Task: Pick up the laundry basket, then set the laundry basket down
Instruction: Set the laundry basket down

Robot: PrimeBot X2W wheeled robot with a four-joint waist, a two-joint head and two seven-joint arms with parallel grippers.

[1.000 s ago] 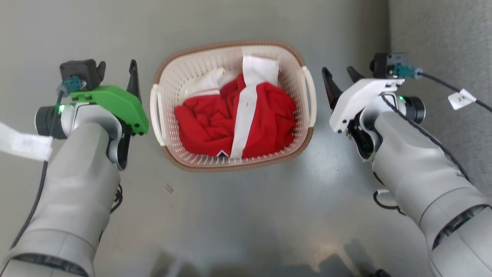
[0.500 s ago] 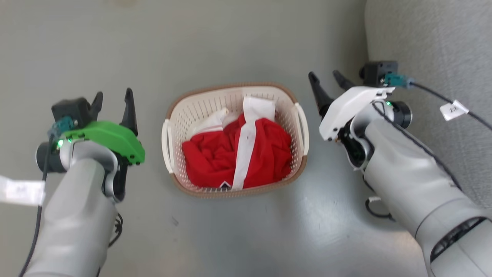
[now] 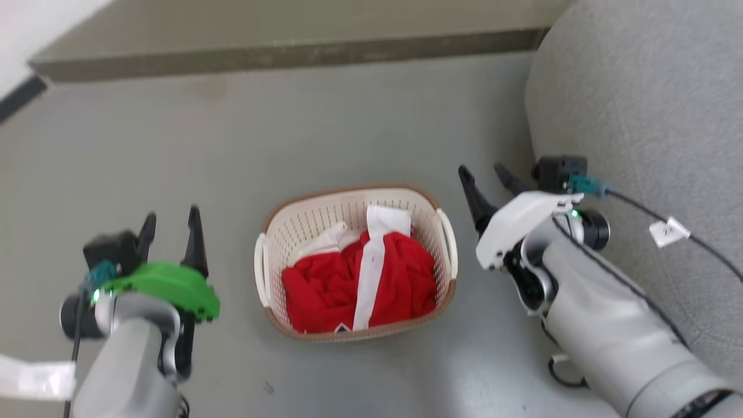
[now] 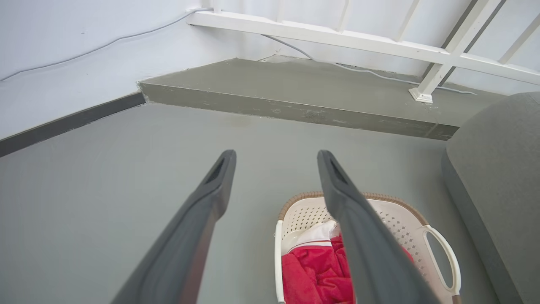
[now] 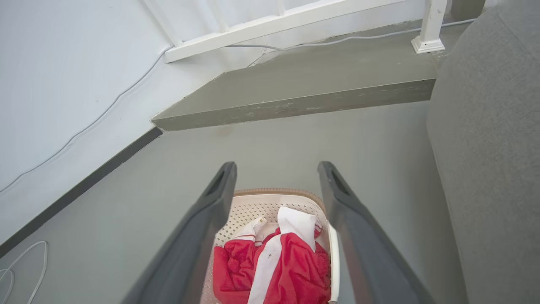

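Note:
The laundry basket [image 3: 310, 223] rests on the grey floor, cream perforated plastic with a brown rim and white side handles, holding a red and white garment [image 3: 360, 284]. My left gripper [image 3: 171, 223] hangs open to the basket's left, apart from it. My right gripper [image 3: 484, 177] is open to the basket's right, also clear of it. The left wrist view has the basket [image 4: 405, 219] low between and behind its fingers. In the right wrist view the basket [image 5: 257, 204] lies below, between the open fingers.
A grey sofa [image 3: 638, 116] fills the right side, close to my right arm. A raised concrete step [image 3: 278, 55] runs along the back, with a white railing [image 4: 358, 40] above it. A white wall with a dark skirting [image 5: 80, 185] stands to the left. A thin cable [image 5: 21, 257] lies on the floor.
The whole head view has shifted: the camera has risen and tilted, so the basket looks smaller and lower. Both open grippers stand further above and apart from the basket's handles.

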